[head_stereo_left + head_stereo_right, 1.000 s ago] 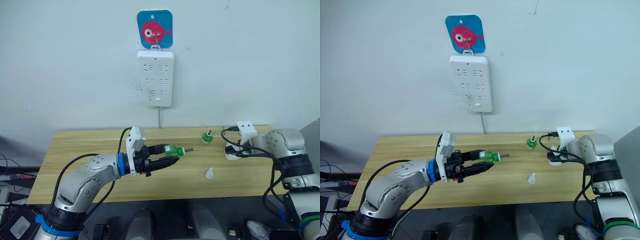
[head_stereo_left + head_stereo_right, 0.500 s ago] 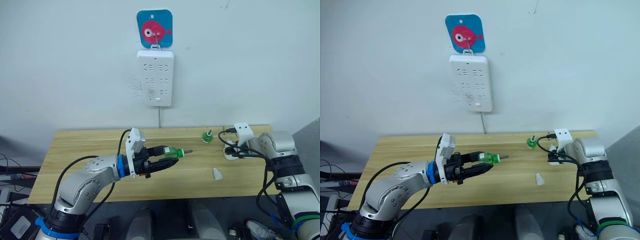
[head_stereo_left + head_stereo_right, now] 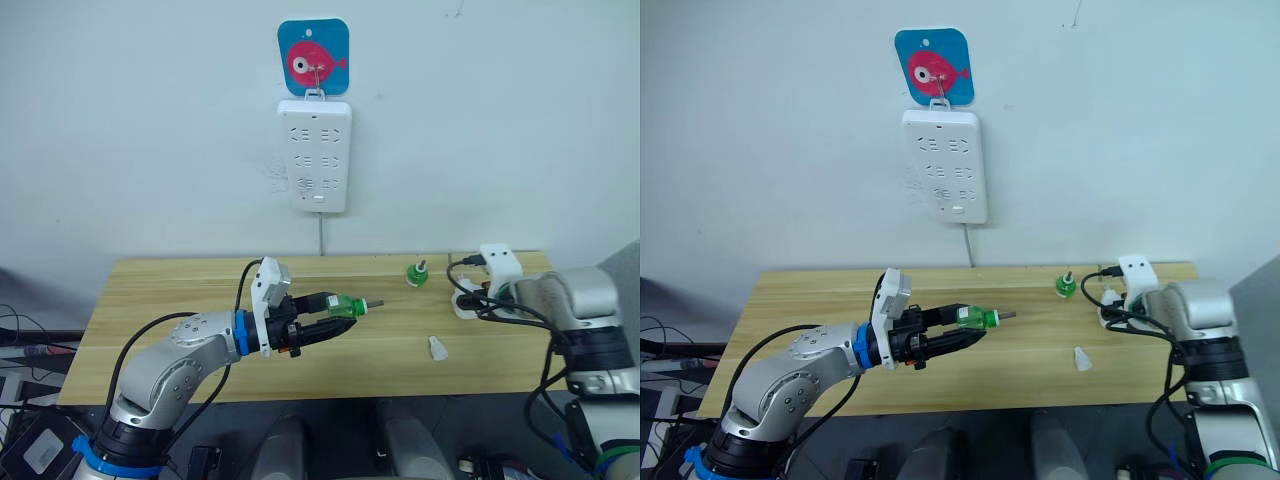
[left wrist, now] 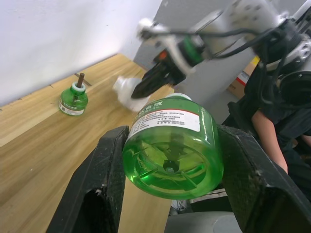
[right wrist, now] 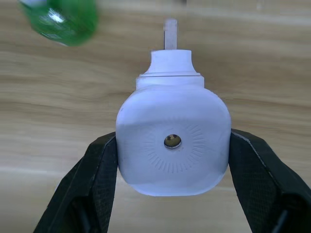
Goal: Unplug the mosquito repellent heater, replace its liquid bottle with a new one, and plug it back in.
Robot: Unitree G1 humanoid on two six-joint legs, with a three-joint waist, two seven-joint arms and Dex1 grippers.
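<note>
My left gripper (image 3: 336,314) is shut on a green liquid bottle (image 3: 346,304), held level above the middle of the wooden table (image 3: 170,290), its wick pointing right. The wrist view looks at that bottle's base (image 4: 171,148) between both fingers. At the table's right end my right gripper (image 3: 464,300) is shut on the white mosquito repellent heater (image 5: 172,141), low over the wood, its round vent hole facing the wrist camera. A second green bottle (image 3: 414,272) stands upright on the table, left of the heater and behind it.
A white multi-socket power strip (image 3: 315,155) hangs on the wall from a blue fish hook (image 3: 313,62), its cord dropping behind the table. A small white cap (image 3: 437,347) lies on the table near the front right.
The right gripper has closed on the heater and lifted it slightly. The white cap has shifted a little to the right. The left arm and its bottle stay put.
</note>
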